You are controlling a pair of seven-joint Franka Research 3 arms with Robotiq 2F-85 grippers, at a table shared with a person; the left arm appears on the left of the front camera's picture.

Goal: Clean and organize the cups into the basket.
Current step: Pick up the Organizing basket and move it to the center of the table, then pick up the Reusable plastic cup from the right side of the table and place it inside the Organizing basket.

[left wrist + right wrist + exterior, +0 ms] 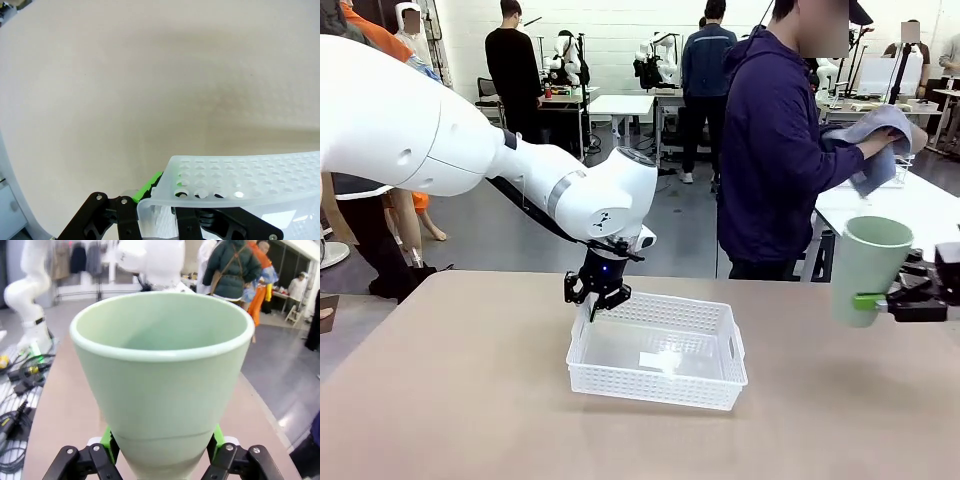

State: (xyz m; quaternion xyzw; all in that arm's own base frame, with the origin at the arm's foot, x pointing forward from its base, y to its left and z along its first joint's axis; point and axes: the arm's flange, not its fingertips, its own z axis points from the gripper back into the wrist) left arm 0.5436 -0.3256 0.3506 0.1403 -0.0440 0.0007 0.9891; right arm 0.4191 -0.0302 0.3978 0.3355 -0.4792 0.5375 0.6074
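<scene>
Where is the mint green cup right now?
In the front view, the mint green cup is at the far right, held by the right gripper, to the right of the white basket.

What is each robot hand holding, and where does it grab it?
Left gripper pinches the basket wall near a corner. Right gripper clasps the mint cup near its base.

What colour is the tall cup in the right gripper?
Matte pale mint green tumbler, clearest in the right wrist view.

A plain tan table (440,400) stretches across the front view. One white lattice basket (660,375) sits directly on it, near the middle, open side up.
</scene>
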